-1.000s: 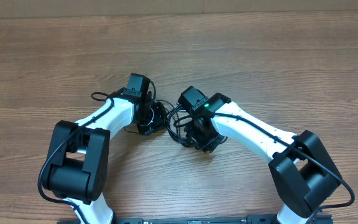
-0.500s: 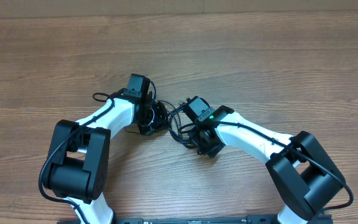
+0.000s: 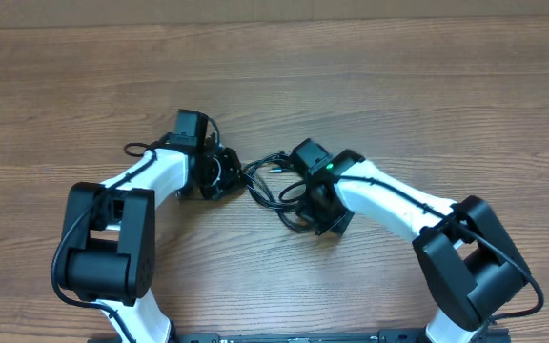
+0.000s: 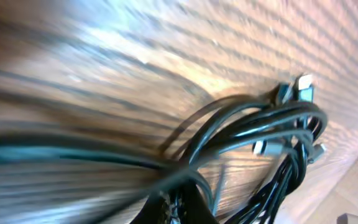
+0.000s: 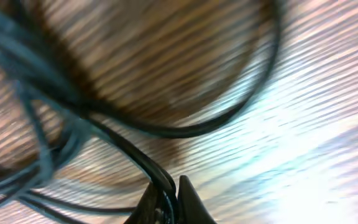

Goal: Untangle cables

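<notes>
Tangle of black cables (image 3: pixel 263 181) on wooden bench (image 3: pixel 398 86), strung between both arms; left hand (image 3: pixel 225 176) clenched on strands at one side. Right hand (image 3: pixel 305 217) clenched on strands at the other; plugs (image 4: pixel 304 86) bunched.

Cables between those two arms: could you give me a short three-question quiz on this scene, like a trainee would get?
1. True or false: the cables lie in one straight line across the table.
2. What is pinched in the right gripper? A) strands of the cables B) a cup C) nothing
3. Fill in: the silver-tipped plugs show clearly in the ___ wrist view.

Key: 1 false, they form tangled loops. 2 A. 3 left.
</notes>
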You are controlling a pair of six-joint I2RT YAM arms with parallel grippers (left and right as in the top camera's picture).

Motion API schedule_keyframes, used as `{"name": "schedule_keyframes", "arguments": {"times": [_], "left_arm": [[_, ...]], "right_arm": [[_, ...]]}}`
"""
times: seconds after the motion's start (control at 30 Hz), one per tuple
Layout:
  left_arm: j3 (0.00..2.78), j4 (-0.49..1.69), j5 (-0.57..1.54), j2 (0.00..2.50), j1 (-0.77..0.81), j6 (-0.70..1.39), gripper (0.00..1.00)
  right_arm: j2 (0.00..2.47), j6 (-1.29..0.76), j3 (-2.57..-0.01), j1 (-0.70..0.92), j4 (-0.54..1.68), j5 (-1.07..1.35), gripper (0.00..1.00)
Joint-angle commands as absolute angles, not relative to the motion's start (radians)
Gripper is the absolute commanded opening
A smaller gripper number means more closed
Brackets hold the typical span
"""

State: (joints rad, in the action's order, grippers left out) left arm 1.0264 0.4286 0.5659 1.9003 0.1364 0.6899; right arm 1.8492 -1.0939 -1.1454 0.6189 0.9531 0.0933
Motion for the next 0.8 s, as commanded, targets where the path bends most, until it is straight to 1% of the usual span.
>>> {"name": "schedule_keyframes", "arguments": {"times": [0.0,0.13,0.27,0.3,0.33,0.43,0.53,0.6,0.67,0.77], "left_arm": [[1.024,0.418,0.519,1.909,0.089,0.702,0.04],[1.024,0.419,0.513,1.909,0.076,0.694,0.04],[1.024,0.424,0.512,1.909,0.055,0.684,0.04],[1.024,0.434,0.509,1.909,0.043,0.684,0.04],[1.024,0.440,0.510,1.909,0.035,0.684,0.04],[1.024,0.453,0.523,1.909,0.017,0.680,0.04],[1.024,0.455,0.546,1.909,0.011,0.654,0.08],[1.029,0.458,0.553,1.909,0.009,0.630,0.11],[1.042,0.473,0.551,1.909,0.009,0.607,0.12],[1.078,0.525,0.534,1.909,0.006,0.553,0.11]], "right_arm": [[1.863,-0.984,-1.146,0.553,1.024,-0.014,0.04],[1.863,-0.959,-1.146,0.496,1.055,-0.120,0.05],[1.863,-0.895,-1.146,0.437,1.069,-0.231,0.14],[1.863,-0.862,-1.145,0.409,1.068,-0.270,0.18],[1.863,-0.857,-1.146,0.397,1.066,-0.275,0.20],[1.863,-0.855,-1.145,0.361,1.049,-0.240,0.20],[1.863,-0.854,-1.145,0.350,1.011,-0.118,0.20],[1.863,-0.834,-1.146,0.350,0.991,-0.107,0.20],[1.863,-0.825,-1.145,0.352,0.976,-0.106,0.20],[1.863,-0.790,-1.146,0.352,0.971,-0.107,0.20]]}}
